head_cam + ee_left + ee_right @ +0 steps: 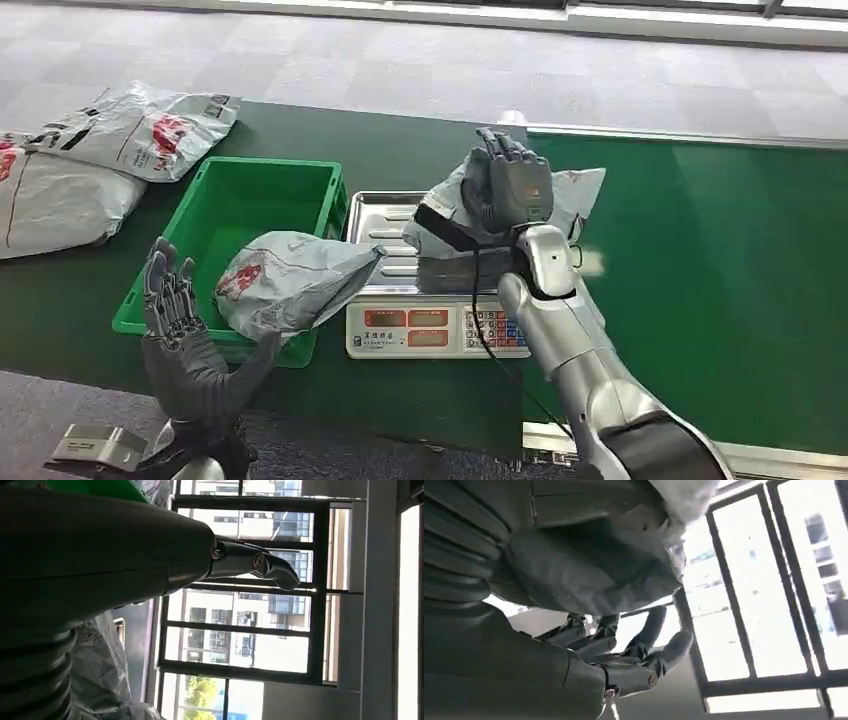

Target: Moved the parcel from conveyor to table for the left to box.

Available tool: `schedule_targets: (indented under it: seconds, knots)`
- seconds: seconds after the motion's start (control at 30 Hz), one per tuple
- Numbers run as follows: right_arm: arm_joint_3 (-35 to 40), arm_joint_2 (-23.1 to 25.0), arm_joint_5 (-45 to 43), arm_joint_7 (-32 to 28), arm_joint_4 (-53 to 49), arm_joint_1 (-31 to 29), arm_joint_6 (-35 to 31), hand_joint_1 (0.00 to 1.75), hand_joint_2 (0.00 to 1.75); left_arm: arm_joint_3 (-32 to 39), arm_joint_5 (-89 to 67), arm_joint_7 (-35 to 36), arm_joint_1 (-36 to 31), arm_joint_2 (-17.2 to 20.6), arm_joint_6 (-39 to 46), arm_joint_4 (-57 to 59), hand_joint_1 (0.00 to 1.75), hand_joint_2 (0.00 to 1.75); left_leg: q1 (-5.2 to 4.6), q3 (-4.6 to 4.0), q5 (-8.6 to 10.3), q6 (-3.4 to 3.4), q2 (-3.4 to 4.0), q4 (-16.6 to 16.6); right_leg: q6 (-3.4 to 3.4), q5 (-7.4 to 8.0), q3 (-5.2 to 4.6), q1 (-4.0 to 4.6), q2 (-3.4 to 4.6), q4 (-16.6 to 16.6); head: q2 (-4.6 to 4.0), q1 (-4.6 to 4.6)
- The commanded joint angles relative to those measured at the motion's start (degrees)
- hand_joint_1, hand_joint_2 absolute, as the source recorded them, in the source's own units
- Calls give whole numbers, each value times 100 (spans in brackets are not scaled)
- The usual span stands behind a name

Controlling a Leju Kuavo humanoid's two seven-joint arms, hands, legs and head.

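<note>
The parcel point(572, 193) is a grey plastic mailing bag, crumpled and soft, with a faint printed patch on its right end. It sits above the steel pan of the weighing scale point(385, 222), at the pan's right side, where the scale meets the green conveyor point(720, 270). The right hand point(512, 185) is open against it: the back of the hand faces the camera, and the bag shows to the left and right of it. In the right wrist view the bag point(594, 575) presses against the thumb side of the hand while the dark fingers point(644, 655) show beneath it.

A second grey bag with a red mark point(285, 280) lies tilted on the near right corner of the green crate point(235, 200), its end overhanging toward the scale. The left hand point(180, 330) is raised just near and left of that bag, fingers spread and holding nothing. More grey bags point(130, 125) lie on the dark table point(400, 150) at the far left.
</note>
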Motion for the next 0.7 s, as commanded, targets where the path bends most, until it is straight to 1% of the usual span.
schedule_targets:
  seconds: [0.03, 0.07, 0.1, 0.37, 0.43, 0.47, 0.5, 0.53, 0.57, 0.63, 0.67, 0.7]
  knots:
    - [-360, 129, -1152, -660, 464, -113, 1023, 0, 0, 135, -96, 30, -56, 27, -107, 149, 0, 175, 2, 5, 1, 10, 2, -5, -19, 3, 0, 4, 28, -2, 0, 0]
    - [-452, 115, -1684, -958, 303, -56, 1543, 0, 0, 168, -111, 31, -51, 15, -132, 146, 0, 175, 1, 3, -1, 4, -2, -2, -8, 1, 2, 2, 11, -1, 0, 0]
    - [-427, 85, -1718, -952, 246, -36, 1599, 0, 0, 181, -116, 30, -51, 12, -145, 145, 0, 175, 0, 4, 0, 7, -5, -4, -13, 0, 3, 2, 14, -2, 0, 0]
    - [-407, 63, -1751, -946, 204, -22, 1637, 0, 0, 193, -118, 29, -52, 7, -157, 148, 0, 175, -2, 0, 2, 5, -1, -2, -7, 1, -4, -1, 10, 2, 0, 0]
    - [-407, 63, -1751, -946, 204, -22, 1637, 0, 0, 193, -118, 29, -52, 7, -157, 148, 0, 175, 3, -1, 3, 11, -4, -2, -17, 4, -5, 5, 21, 0, 0, 0]
    - [-407, 63, -1751, -946, 204, -22, 1637, 0, 0, 193, -118, 29, -52, 7, -157, 148, 0, 175, -1, 1, 1, 5, -1, -2, -8, 1, -2, 0, 11, 1, 0, 0]
    - [-595, 149, -2336, -1269, 210, -27, 2093, 0, 0, 192, -127, 25, -57, 2, -165, 156, 0, 175, 2, -1, 2, 8, -3, -1, -12, 2, -3, 3, 14, 0, 0, 0]
    - [-617, 79, -2683, -1395, 173, -17, 2489, 0, 0, 203, -136, 22, -54, -2, -176, 157, 0, 175, -1, 0, 2, 6, -2, -2, -9, 1, -3, 0, 12, 1, 0, 0]
    - [-596, 4, -3048, -1504, 21, 65, 2889, 0, 0, 215, -149, 22, -44, -2, -192, 147, 0, 175, 1, -1, 1, 4, -2, -1, -8, 2, -3, 2, 10, 0, 0, 0]
    - [-655, -63, -3660, -1565, -168, 186, 3467, 0, 0, 236, -168, 22, -7, -4, -194, 112, 0, 175, 1, 0, 2, 6, -8, -3, -10, 1, 0, 2, 6, -2, 0, 0]
    - [-538, -173, -3853, -1540, -254, 237, 3642, 0, 0, 228, -178, 22, 21, 39, -175, 110, 0, 175, 0, 0, 3, 4, -8, -3, -7, 1, 0, 0, 3, -2, 0, 0]
    - [-510, -208, -3916, -1519, -286, 253, 3619, 0, 0, 232, -188, 22, 56, 50, -157, 82, 0, 175, 2, 1, 4, 7, -13, -5, -13, 2, 2, 2, 5, -4, 0, 0]
